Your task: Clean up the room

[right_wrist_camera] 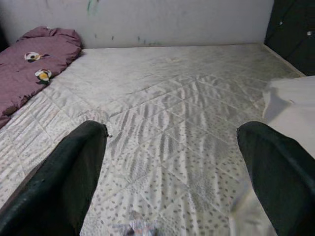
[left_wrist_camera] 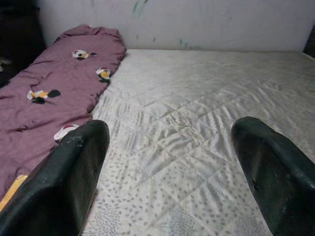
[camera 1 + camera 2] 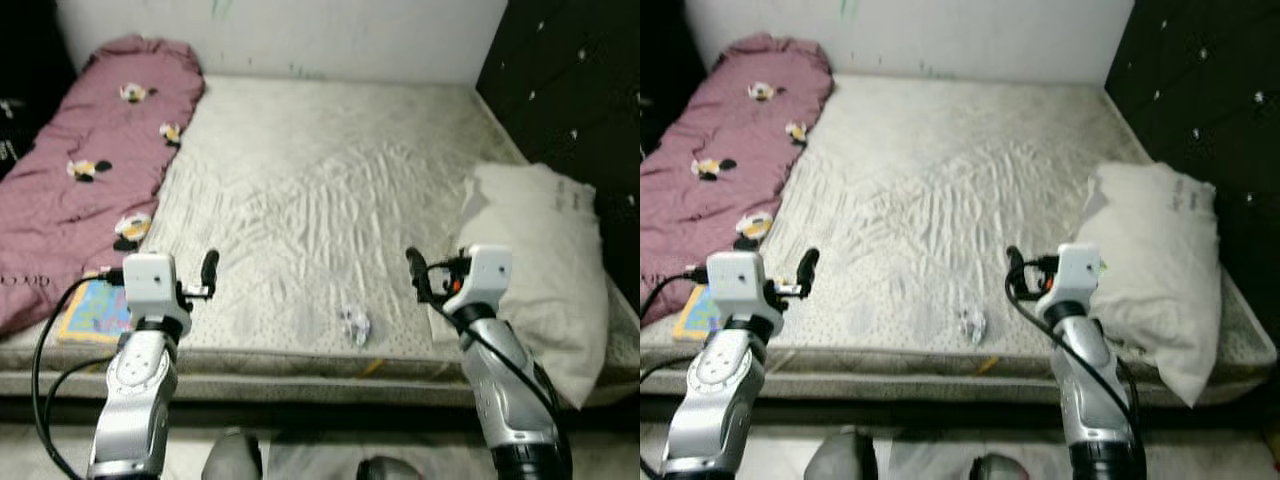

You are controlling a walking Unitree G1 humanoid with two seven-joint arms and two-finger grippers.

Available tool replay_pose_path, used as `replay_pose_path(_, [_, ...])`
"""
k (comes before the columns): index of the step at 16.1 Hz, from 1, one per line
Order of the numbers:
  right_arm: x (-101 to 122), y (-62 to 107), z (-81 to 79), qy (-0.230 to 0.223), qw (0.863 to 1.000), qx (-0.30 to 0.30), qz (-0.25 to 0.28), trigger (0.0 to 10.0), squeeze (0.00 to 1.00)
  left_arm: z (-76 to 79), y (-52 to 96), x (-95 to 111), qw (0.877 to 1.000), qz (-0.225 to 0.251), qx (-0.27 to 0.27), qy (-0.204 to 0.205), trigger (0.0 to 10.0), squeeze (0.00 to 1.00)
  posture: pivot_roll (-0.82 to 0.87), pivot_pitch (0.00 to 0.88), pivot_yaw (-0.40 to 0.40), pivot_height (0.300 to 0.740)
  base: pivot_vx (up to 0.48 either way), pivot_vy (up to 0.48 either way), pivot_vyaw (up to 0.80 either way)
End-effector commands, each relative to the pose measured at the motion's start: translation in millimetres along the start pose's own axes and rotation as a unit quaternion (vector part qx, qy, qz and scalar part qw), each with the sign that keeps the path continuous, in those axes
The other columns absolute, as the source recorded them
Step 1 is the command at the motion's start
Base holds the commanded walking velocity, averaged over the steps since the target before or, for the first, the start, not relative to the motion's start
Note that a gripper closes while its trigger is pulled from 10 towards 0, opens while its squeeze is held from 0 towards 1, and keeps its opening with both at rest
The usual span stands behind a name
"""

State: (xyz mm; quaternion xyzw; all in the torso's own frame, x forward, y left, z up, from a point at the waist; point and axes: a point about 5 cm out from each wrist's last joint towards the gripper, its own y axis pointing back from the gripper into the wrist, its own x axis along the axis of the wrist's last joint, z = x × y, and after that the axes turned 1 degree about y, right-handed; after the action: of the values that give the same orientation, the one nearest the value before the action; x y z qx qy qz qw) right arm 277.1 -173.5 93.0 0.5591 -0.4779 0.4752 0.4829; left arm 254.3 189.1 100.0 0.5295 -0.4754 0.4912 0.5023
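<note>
Two grippers hung over the near edge of the mattress [image 3: 330, 170] as we stood at the side of the bed, and neither one held anything. Our left gripper [image 2: 162, 147] had its fingers spread wide, with bare quilted cover showing between them; our right gripper [image 1: 170, 147] was spread just as wide.

We took the step in hand to be picking up the small crumpled wrapper [image 3: 354, 326], which lay on the mattress close to the near edge, between our two arms and a little nearer the right one. It showed as a pale scrap low in the right wrist view, ahead of and below the right gripper's open fingers. We could not tell from these pictures what it was made of.

To do this well, we judged the right gripper the better choice, being nearer. It would need to swing inward and drop until the fingers straddled the scrap, then close gently, since so light a thing could skid on the cover or be pushed off the edge.

Other things waited too: a colourful book [image 3: 95, 310] lay at the near left corner, beside the pink blanket [image 3: 90, 170] that ran along the left side, and a white pillow [image 3: 535, 260] sat against the dark headboard [image 3: 570, 90] on the right.
</note>
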Motion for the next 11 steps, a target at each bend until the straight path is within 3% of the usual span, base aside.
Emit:
replay_pose_path(1, [2.7,-1.5,-0.3,-0.001,1.0,0.003,0.004,10.0,0.0,-0.8,-2.1,1.0,1.0,0.0,0.004,-0.002,10.0,0.0,0.01,0.0,-0.041,0.665,0.0,0.0,0.0])
replay_pose_path(6, [2.9,-2.5,-2.3,-0.002,1.0,0.008,0.003,10.0,0.0,-0.8,-2.9,1.5,1.0,0.003,0.009,0.001,10.0,0.0,0.01,0.0,-0.044,0.617,0.0,0.0,0.0])
replay_pose_path(11, [2.8,-3.4,-3.5,0.0,1.0,0.01,0.002,10.0,0.0,1.6,-2.5,2.8,1.0,0.01,-0.012,0.011,10.0,0.0,0.01,0.0,-0.046,0.613,0.0,0.0,0.0])
